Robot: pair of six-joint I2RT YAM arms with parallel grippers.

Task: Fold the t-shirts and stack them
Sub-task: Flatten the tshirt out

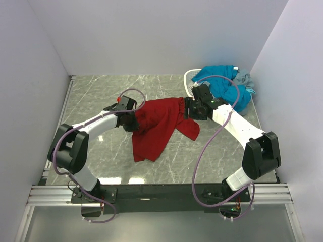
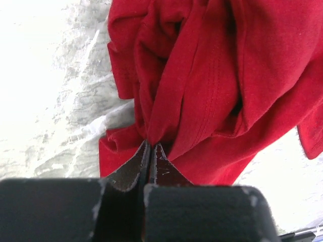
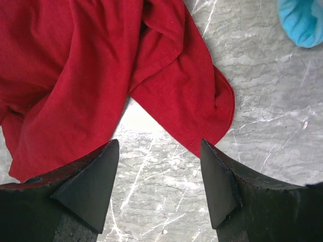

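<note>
1. Dark red soft cloth t-shirt (image 1: 161, 128) lies crumpled mid-way across the grey marble-patterned table (image 1: 101, 96) in the top view. The left gripper (image 1: 132, 121) is at its left edge and the right gripper (image 1: 192, 109) at its upper right edge. A teal-blue t-shirt (image 1: 222, 86) and a grey t-shirt (image 1: 246, 79) are heaped in the far right corner, where a white plastic basket (image 1: 187, 80) shows its rim at the heap's left side.
2. Left wrist view: the left gripper (image 2: 150, 147) is clenched on a bunched fold of the dark red soft cloth t-shirt (image 2: 212, 75), with cloth rising from between its pressed fingertips.
3. Right wrist view: the right gripper (image 3: 158, 147) is released and grasps nothing. Its jaws are spread wide above the table (image 3: 262, 106), just below the red shirt's (image 3: 75, 65) hanging edge. Teal cloth (image 3: 303, 20) shows at the top right corner.
</note>
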